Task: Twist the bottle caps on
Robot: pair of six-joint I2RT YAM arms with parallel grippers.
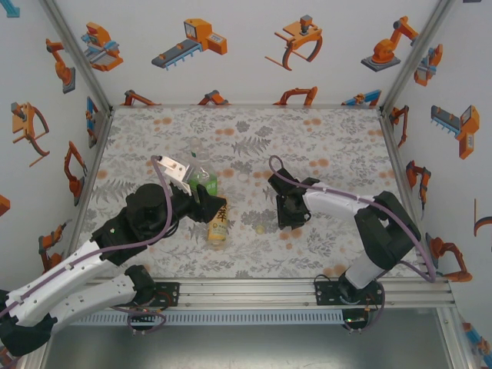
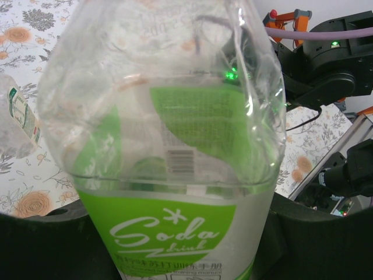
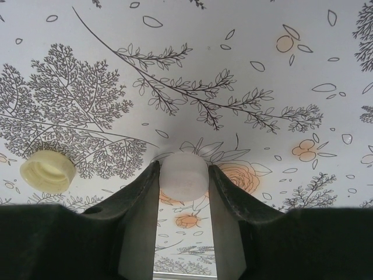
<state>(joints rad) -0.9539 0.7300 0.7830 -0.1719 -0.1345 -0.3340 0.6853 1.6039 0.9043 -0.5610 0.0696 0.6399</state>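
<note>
My left gripper [image 1: 201, 198] is shut on the green bottle [image 2: 175, 175], a clear-walled one with a green "Soda drink" label, whose body [image 1: 203, 181] sits between the dark fingers [image 2: 35, 245]. The amber bottle [image 1: 218, 224] lies on its side just right of that gripper. A clear colourless bottle [image 1: 195, 152] is behind it, and its side shows in the left wrist view [image 2: 17, 119]. My right gripper [image 3: 183, 188] is low over the table at mid-right [image 1: 283, 214], shut on the white cap [image 3: 184, 175]. The pale yellow cap [image 3: 48, 171] lies open side up to its left [image 1: 260, 227].
The table [image 1: 338, 146] carries a floral-patterned cloth. White walls with orange robot pictures close in the back and both sides. An aluminium rail [image 1: 307, 286] runs along the near edge by the arm bases. The right arm [image 2: 326, 58] shows beyond the green bottle.
</note>
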